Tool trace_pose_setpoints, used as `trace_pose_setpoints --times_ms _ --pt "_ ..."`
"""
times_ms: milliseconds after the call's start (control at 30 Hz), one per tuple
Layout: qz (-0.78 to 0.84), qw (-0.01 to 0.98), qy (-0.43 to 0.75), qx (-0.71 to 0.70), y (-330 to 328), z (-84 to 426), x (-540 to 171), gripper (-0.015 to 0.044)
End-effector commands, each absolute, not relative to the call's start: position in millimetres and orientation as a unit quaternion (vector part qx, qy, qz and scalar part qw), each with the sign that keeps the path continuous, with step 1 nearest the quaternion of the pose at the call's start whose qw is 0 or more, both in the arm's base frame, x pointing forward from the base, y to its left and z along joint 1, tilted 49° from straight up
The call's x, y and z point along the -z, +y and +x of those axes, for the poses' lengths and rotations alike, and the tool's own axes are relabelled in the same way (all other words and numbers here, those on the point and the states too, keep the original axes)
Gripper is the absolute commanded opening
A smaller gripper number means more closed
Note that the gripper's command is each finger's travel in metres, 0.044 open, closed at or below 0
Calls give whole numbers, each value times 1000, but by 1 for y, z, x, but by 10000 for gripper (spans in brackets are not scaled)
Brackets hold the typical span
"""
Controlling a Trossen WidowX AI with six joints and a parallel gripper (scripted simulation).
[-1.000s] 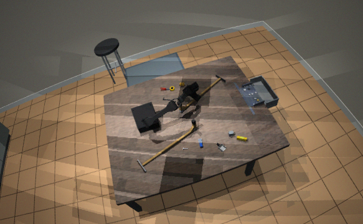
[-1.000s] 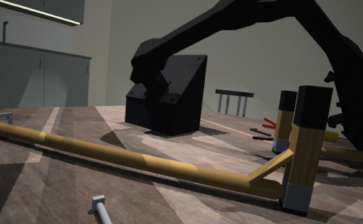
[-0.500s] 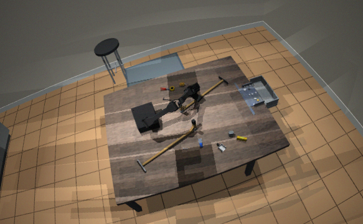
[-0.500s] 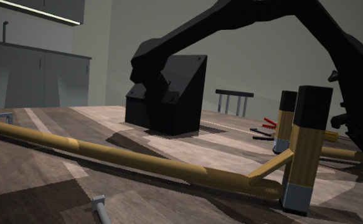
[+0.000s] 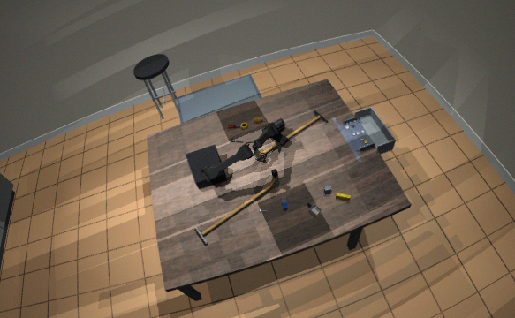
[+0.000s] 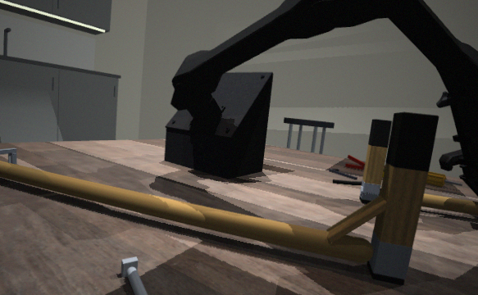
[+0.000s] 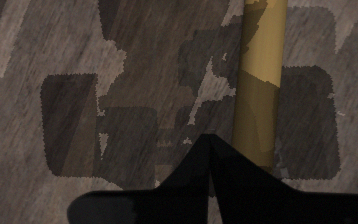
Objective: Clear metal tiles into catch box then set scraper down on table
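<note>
My gripper is shut and empty, low over the table. A long wooden handle runs just right of the fingertips in the wrist view, not between them. Its dark crosswise head lies toward the back right; an upright post stands at its near end. A second long-handled tool lies at the front left, with a grey head and a black-topped post. Several small tiles lie on the steel plate, beside the catch box.
The arm's black base stands at the left. Red pliers, a yellow ring and a yellow piece lie at the back. A blue block, a grey cube and a yellow bar lie at the front right.
</note>
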State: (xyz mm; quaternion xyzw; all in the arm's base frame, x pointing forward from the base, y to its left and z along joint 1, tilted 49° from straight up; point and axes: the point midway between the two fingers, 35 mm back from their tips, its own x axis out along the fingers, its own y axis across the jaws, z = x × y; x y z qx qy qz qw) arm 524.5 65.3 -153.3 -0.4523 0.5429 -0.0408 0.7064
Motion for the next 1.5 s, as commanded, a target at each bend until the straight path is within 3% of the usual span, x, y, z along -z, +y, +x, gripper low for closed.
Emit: trace_pose_setpoints --times_ms 0,1067,1467 --pt "-449 709 542 46 57 531 145 0" --pt "-451 709 541 47 38 543 125 0" --pt "-452 706 543 40 78 538 106 0"
